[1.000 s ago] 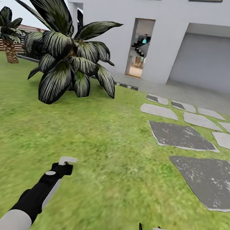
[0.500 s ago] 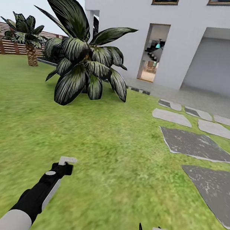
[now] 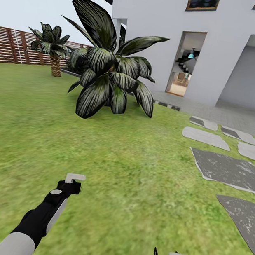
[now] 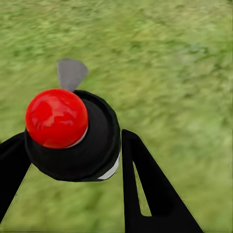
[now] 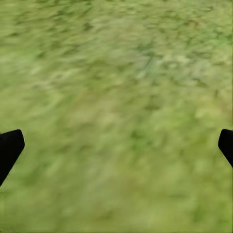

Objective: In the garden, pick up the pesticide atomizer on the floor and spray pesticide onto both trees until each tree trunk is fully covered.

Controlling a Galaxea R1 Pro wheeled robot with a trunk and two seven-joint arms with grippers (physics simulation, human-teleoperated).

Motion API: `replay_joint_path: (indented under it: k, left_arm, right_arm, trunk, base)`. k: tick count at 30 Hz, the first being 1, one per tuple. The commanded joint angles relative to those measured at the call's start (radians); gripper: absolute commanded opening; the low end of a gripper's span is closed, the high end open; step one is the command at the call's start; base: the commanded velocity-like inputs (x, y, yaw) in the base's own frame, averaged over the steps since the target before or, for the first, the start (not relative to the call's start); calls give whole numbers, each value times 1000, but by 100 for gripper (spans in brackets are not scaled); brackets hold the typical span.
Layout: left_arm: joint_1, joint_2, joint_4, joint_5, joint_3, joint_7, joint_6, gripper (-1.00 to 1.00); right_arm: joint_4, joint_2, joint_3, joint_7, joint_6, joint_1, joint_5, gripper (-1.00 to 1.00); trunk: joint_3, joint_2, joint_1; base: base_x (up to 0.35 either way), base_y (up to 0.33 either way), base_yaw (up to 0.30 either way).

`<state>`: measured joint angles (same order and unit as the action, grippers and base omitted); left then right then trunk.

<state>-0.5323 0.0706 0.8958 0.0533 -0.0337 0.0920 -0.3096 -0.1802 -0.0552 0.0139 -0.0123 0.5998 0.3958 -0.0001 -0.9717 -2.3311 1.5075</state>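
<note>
The pesticide atomizer (image 4: 73,133), a black body with a glossy red cap and a grey nozzle tab, sits clamped between the left gripper's (image 4: 73,160) black fingers (image 4: 150,194), held above the grass lawn (image 3: 135,179). The right gripper (image 5: 116,145) hangs over bare grass with its fingers spread wide and nothing between them. Further off stand a broad dark-leaved plant (image 3: 111,74), a short palm (image 3: 53,47) by the brown slat fence (image 3: 12,45), grey stepping stones (image 3: 228,170) and the white house (image 3: 170,26).
</note>
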Motion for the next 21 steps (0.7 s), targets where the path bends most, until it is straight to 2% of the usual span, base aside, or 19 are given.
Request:
replay_joint_path:
  k: [1, 21]
  left_arm:
    - [0, 0, 0, 0, 0, 0, 0, -100]
    - [0, 0, 0, 0, 0, 0, 0, -100]
  right_arm:
    - [0, 0, 0, 0, 0, 0, 0, 100]
    - [0, 0, 0, 0, 0, 0, 0, 100]
  trunk:
    - [1, 0, 0]
    - [4, 0, 0]
  base:
    - [0, 0, 252]
    - [0, 0, 275]
